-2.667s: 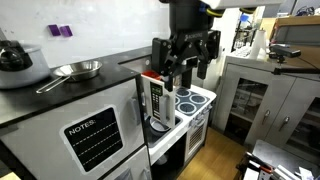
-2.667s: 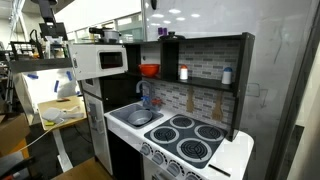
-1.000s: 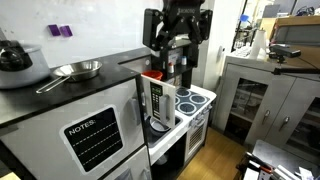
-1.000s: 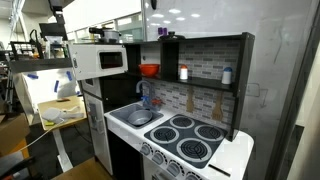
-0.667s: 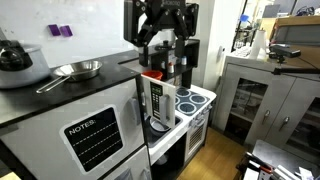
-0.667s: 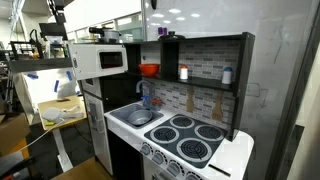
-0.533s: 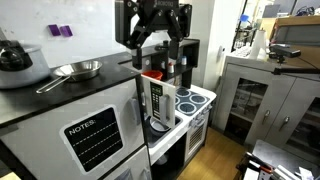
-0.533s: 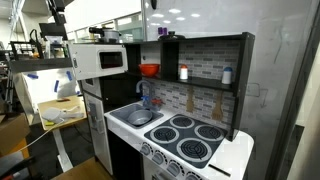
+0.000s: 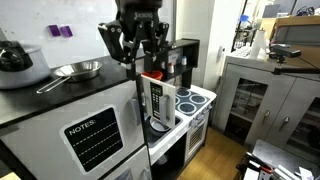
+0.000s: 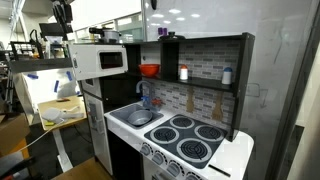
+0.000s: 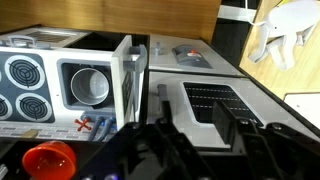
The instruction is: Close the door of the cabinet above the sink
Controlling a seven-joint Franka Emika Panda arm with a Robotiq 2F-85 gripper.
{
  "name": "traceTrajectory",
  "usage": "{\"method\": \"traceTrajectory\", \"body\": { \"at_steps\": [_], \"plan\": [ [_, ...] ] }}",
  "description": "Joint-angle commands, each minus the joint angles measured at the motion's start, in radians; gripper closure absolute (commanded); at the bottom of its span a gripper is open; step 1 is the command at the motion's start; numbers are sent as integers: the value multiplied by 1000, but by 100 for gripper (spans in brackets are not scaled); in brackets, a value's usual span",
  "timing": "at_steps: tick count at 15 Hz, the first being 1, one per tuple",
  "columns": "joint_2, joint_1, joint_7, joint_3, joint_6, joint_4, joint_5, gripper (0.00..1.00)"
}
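The toy kitchen's cabinet [image 10: 195, 65] above the sink [image 10: 138, 117] is a dark shelf unit. The microwave's white windowed door [image 10: 102, 60] stands swung open to the side. The same door [image 9: 156, 101] shows near edge-on in an exterior view, and from above as door [image 11: 95, 85] in the wrist view. My gripper [image 9: 134, 40] hangs above the grey counter, off to the side of the door and apart from it. In the wrist view the gripper [image 11: 196, 125] has its fingers spread with nothing between them.
A metal pan [image 9: 78, 70] and a pot with a black lid [image 9: 15, 57] sit on the counter beside the gripper. A "NOTES" chalkboard panel [image 9: 93, 135] is below. The stove burners [image 10: 190, 140] lie beside the sink, with a red bowl [image 10: 149, 70] on the shelf.
My gripper has swung sideways from above the cabinet and door to over the grey counter near the pan. The door has not moved.
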Motion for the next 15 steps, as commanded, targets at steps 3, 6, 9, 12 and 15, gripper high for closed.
{"method": "traceTrajectory", "body": {
  "at_steps": [3, 6, 9, 12, 15],
  "plan": [
    [57, 18, -43, -17, 53, 23, -14, 97],
    [78, 20, -51, -21, 75, 17, -6, 100],
    [97, 25, -65, -25, 81, 7, 0, 100],
    [108, 29, -82, -29, 80, -12, -1, 100],
    [110, 33, -100, -31, 83, -40, -12, 100]
  ]
}}
